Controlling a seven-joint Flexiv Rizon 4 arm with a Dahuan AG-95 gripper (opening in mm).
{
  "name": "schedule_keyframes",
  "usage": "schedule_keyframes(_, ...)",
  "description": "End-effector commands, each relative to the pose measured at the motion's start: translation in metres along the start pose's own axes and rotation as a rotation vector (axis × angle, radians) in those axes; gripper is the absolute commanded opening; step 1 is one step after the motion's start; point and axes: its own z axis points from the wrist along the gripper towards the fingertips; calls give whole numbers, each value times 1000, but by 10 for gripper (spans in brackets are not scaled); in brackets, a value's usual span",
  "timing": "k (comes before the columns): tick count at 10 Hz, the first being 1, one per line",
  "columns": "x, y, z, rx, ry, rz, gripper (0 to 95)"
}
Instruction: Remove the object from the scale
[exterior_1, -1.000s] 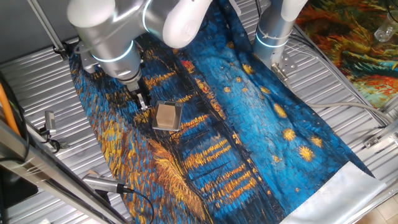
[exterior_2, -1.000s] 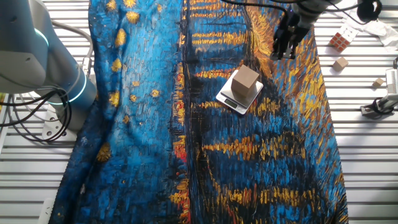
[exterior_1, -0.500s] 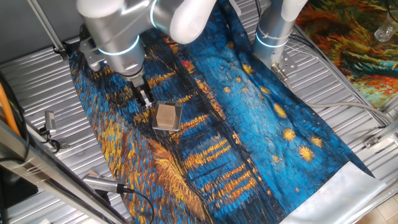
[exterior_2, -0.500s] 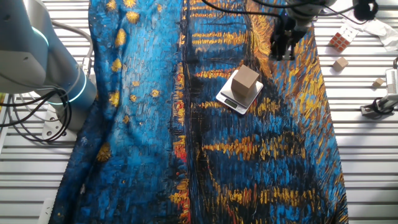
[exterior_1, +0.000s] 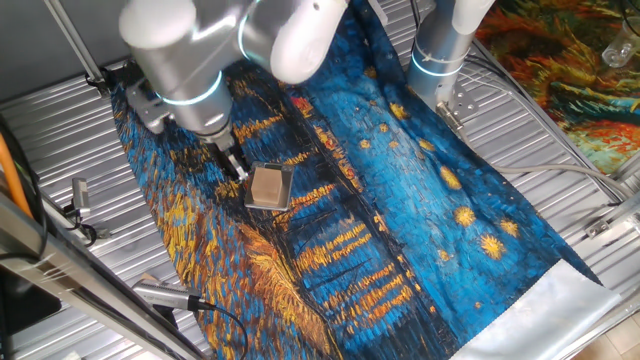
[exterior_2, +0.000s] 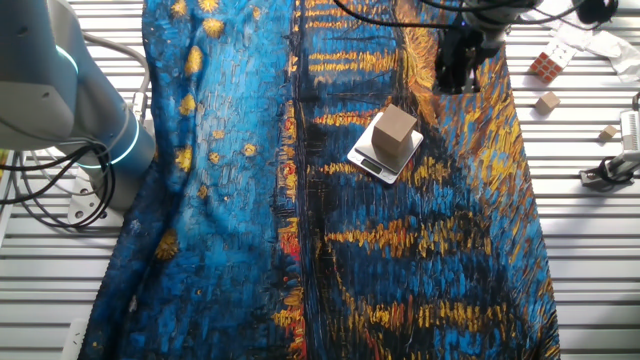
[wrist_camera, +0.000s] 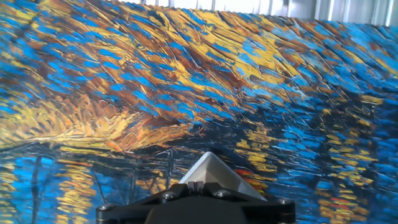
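claw (exterior_1: 236, 166) | shifted closer beside object (exterior_1: 267, 185) | arm tilted

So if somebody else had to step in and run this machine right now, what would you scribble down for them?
Gripper: empty, hanging above the painted cloth, off to one side of the scale; whether the fingers are open or shut is not clear.
Tan block: sitting on the scale, untouched.
Scale: flat on the cloth, mid-table.
Done: nothing lifted.
Left: bring the gripper over the block, grasp it, lift it off and set it down on the cloth.

Silver-white arm (exterior_1: 190, 45) — glowing cyan ring; small black fingers (exterior_1: 233, 163).
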Motion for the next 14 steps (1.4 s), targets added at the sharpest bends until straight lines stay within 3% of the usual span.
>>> schedule_keyframes(1,7,-7,5,-5,-23,-22,0)
schedule_keyframes(4,1,-7,36,-4,-65,-46,0)
schedule_keyframes(7,-6,-2,53,-2,-85,-28,0)
schedule_keyframes(14,-6,-1,52,-4,-80,12,0)
